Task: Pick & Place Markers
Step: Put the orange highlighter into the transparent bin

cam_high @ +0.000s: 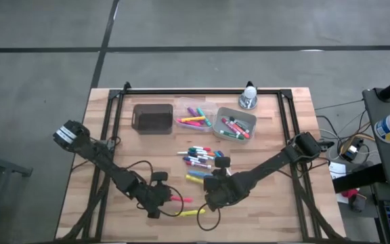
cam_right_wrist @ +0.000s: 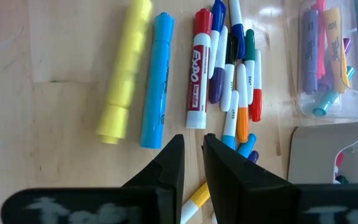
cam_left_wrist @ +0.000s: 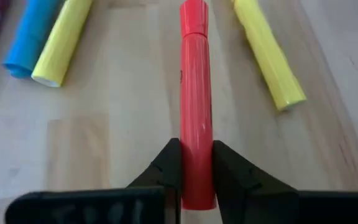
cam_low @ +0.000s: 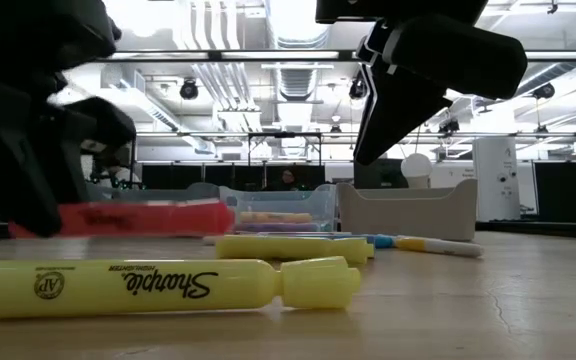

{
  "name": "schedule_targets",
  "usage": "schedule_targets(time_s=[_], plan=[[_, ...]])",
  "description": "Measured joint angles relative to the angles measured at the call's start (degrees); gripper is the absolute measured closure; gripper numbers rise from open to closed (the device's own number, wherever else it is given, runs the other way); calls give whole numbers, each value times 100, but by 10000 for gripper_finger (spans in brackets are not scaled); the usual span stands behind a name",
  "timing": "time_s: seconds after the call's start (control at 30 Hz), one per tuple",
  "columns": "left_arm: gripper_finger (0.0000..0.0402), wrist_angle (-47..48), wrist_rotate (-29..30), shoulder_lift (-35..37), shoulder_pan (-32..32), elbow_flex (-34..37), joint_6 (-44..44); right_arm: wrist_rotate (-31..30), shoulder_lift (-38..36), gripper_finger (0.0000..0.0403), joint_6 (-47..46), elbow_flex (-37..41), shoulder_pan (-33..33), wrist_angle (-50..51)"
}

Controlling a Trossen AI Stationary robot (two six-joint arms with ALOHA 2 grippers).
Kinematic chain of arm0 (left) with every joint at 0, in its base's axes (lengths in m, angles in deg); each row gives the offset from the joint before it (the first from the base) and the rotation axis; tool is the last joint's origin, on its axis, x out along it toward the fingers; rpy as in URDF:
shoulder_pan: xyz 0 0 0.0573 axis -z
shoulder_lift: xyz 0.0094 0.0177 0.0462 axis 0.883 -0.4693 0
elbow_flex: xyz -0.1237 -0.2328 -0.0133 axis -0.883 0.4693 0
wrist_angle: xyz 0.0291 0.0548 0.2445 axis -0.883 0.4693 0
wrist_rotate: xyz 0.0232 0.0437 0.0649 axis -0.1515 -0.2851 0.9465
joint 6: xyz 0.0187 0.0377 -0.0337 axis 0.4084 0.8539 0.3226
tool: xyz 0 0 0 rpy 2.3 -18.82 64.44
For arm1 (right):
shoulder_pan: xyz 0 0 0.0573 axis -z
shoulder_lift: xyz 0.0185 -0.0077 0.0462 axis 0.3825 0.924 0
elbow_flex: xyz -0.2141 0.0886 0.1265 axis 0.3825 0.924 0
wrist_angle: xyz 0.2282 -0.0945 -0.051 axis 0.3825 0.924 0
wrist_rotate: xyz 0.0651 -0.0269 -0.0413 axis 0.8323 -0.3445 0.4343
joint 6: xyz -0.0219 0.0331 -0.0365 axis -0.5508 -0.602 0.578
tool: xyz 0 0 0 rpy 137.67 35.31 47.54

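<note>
Left wrist view shows the left claw (cam_left_wrist: 196,171) clamped on a red marker (cam_left_wrist: 195,93) just off the desk (cam_left_wrist: 104,143), pick step in hand; next, carry to a bin (cam_high: 234,123), while the right claw (cam_right_wrist: 192,163), nearly closed and empty, hovers over the pile (cam_right_wrist: 232,68).

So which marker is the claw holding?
The red one, pinched between the left claw's fingers. The yellow and blue ones lie loose beside it.

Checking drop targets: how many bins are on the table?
3, in a row at the far side: a dark bin, a clear bin and a grey bin, the last two holding markers.
</note>
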Motion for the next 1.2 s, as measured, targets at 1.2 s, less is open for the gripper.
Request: schedule_targets(time_s=[1.2], plan=[[333, 356, -1271, 1508, -5882, -496, 2704, -11, 0, 351, 52, 0, 2, -103]])
